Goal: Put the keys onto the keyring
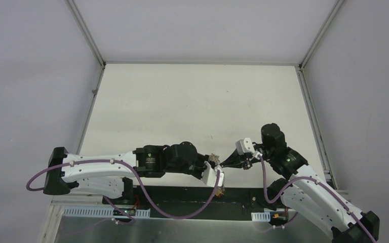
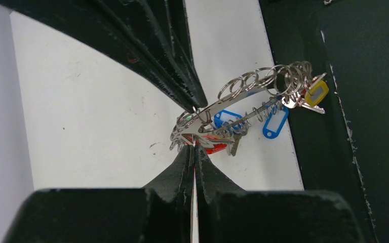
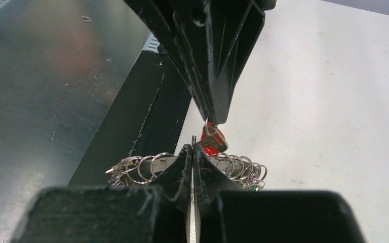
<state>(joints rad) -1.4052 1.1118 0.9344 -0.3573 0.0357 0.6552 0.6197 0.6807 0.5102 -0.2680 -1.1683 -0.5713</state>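
The keyring (image 2: 228, 104) is a flat silver band strung with many small split rings, blue tags and a yellow tag. It hangs well above the white table (image 1: 192, 101) near its front edge. My right gripper (image 3: 192, 148) is shut on the band, and the rings (image 3: 152, 164) fan out on both sides of its tips. The left wrist view has that gripper (image 2: 196, 106) coming in from above. My left gripper (image 2: 194, 147) is shut on a small key with a red head (image 3: 214, 137) and holds it against the band's end. Both grippers meet tip to tip (image 1: 219, 163).
A black strip (image 3: 142, 101) runs along the table's near edge, right beside the keyring. Beyond it lies a bare metal plate (image 3: 40, 91). Grey walls with metal posts enclose the table on the left, right and far sides.
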